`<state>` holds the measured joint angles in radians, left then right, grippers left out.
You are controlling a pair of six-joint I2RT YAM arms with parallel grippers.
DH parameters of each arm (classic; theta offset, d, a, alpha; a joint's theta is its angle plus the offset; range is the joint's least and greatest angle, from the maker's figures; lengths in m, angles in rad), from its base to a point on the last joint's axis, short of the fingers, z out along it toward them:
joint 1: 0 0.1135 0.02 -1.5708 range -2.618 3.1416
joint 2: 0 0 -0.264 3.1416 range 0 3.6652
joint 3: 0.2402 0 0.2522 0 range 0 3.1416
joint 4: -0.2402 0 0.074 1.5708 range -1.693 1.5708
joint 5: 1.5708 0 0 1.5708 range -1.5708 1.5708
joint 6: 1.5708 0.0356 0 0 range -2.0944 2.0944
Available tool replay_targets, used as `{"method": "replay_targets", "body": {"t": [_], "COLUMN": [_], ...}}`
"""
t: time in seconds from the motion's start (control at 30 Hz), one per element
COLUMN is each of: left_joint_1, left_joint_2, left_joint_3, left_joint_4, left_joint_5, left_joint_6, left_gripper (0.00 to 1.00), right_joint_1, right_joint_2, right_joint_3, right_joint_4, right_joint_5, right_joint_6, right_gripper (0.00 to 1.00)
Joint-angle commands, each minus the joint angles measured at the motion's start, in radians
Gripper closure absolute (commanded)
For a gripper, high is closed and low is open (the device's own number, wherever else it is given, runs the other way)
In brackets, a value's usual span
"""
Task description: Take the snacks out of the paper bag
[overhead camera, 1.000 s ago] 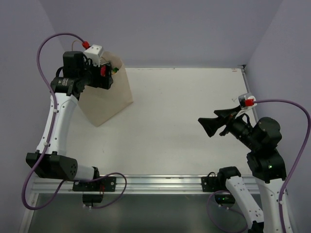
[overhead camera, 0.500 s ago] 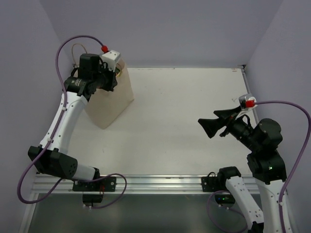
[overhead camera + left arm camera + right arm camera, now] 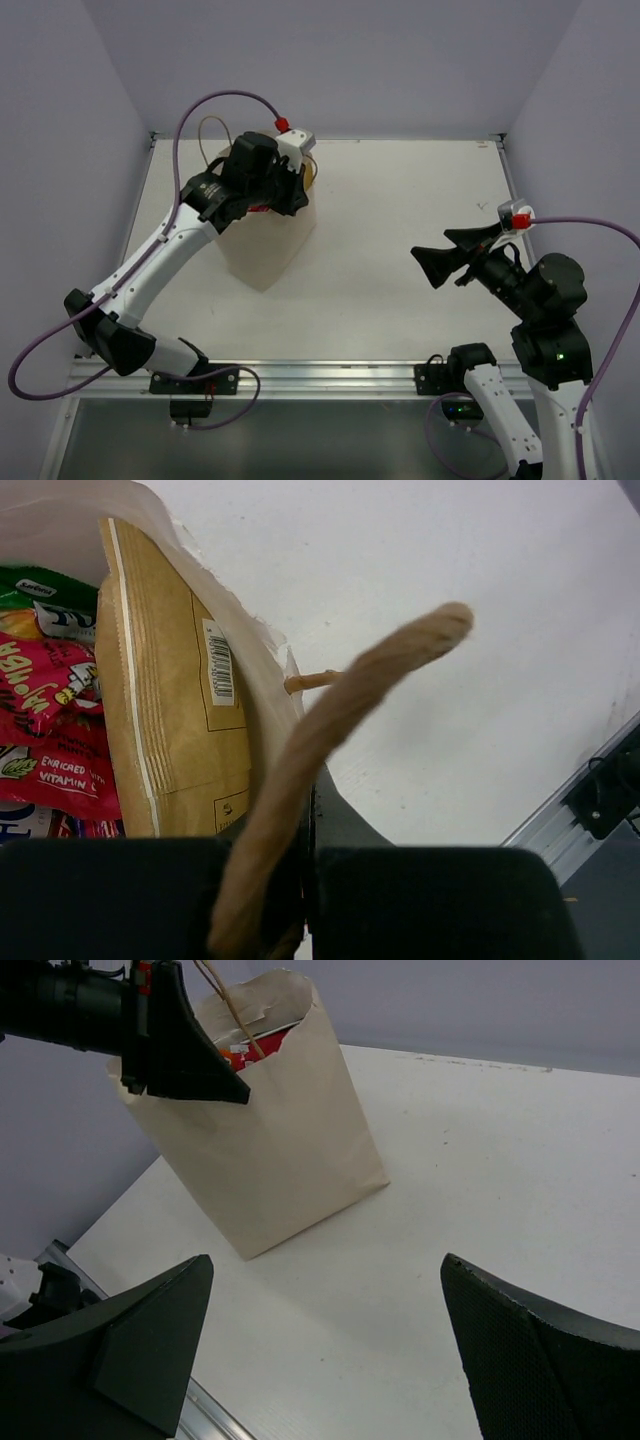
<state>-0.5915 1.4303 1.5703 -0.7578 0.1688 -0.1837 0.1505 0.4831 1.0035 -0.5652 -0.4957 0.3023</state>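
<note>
Bag (image 3: 265, 250) upright, far left on table (image 3: 400, 200); snacks (image 3: 60, 710) inside. My left gripper (image 3: 288, 190) clamped on bag rim beside handle (image 3: 340, 710). Right gripper (image 3: 425, 266) spread wide, empty, well right.

Judgement: paper light and thin, liable to tear at rim. Snacks light, crinkly, slippery; pinch top seam.

Left wrist view shows snacks packed upright. Right wrist view shows whole bag standing.

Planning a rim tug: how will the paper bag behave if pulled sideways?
Paper bag stands tall and narrow, packets visible near its top: probably tips easily. Ragged thin rim likely flexes or tears. Cord handle looks floppy.
</note>
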Motion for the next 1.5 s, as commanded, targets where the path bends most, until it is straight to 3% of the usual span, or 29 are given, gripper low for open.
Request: {"method": "replay_targets", "body": {"t": [0.0, 0.23, 0.53, 0.93, 1.3, 1.47], "left_joint_1": [-0.115, -0.215, -0.215, -0.215, -0.208, -0.087], "left_joint_2": [-0.022, 0.005, -0.025, -0.054, -0.151, -0.209], "left_joint_3": [0.002, 0.007, 0.016, 0.057, 0.197, 0.223], "left_joint_4": [0.098, 0.103, 0.098, 0.049, -0.159, -0.192], "left_joint_5": [-0.032, -0.106, -0.112, -0.104, -0.319, -0.377], "left_joint_6": [-0.138, -0.165, -0.114, -0.102, -0.046, 0.032], "left_gripper": [1.0, 0.99, 0.51, 0.13, 0.03, 0.04], "right_joint_1": [0.003, 0.003, 0.004, 0.003, 0.003, 0.007], "right_joint_2": [-0.003, -0.003, -0.006, -0.008, -0.011, -0.015], "right_joint_3": [-0.002, -0.006, -0.019, -0.023, -0.016, -0.02], "right_joint_4": [0.011, 0.01, 0.019, 0.021, 0.013, 0.019], "right_joint_5": [0.023, 0.026, 0.032, 0.036, 0.037, 0.016], "right_joint_6": [-0.002, -0.003, -0.002, -0.003, -0.011, -0.014], "right_gripper": [0.01, 0.01, 0.01, 0.01, 0.01, 0.01]}}
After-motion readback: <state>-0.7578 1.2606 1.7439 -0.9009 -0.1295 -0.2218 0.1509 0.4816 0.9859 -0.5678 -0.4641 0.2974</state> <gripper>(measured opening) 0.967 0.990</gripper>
